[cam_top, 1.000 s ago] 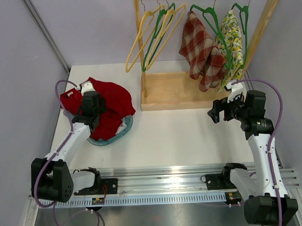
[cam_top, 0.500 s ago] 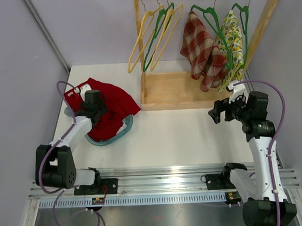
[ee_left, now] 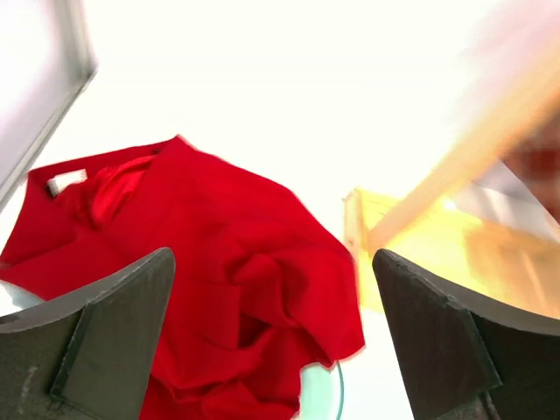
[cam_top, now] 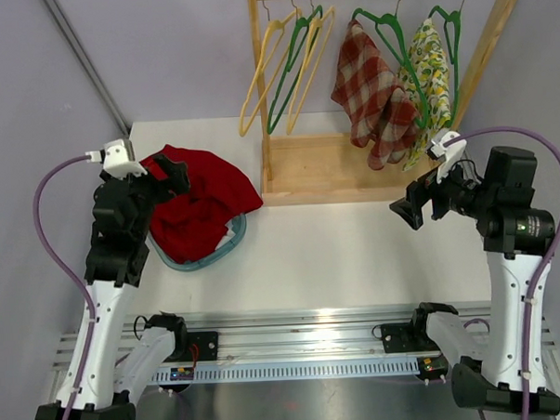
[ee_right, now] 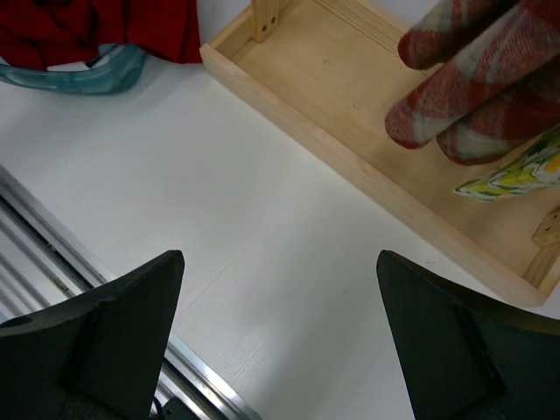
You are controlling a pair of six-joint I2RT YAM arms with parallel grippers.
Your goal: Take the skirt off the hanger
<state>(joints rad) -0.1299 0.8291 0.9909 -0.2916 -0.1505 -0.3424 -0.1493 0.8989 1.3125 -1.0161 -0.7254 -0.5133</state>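
A red skirt (cam_top: 203, 199) lies crumpled in a teal basin (cam_top: 221, 250) at the table's left, off any hanger. In the left wrist view the skirt (ee_left: 236, 289) spreads below the fingers, over the basin rim (ee_left: 322, 394). My left gripper (cam_top: 167, 173) (ee_left: 273, 262) hovers above it, open and holding nothing. On the right my right gripper (cam_top: 408, 207) (ee_right: 280, 262) hangs open over bare table, also holding nothing. A plaid cloth (cam_top: 372, 90) (ee_right: 472, 87) and a floral cloth (cam_top: 430, 69) (ee_right: 516, 175) hang on green hangers.
A wooden rack with a tray base (cam_top: 325, 171) (ee_right: 350, 96) stands at the back. A yellow hanger (cam_top: 263, 67), a green hanger (cam_top: 295, 65) and another yellow hanger (cam_top: 312, 55) hang bare on its rail. Grey walls close in on both sides.
My left gripper opened, let go of the red skirt and rose back away from it. The skirt settled over the basin. The right arm lifted a little.
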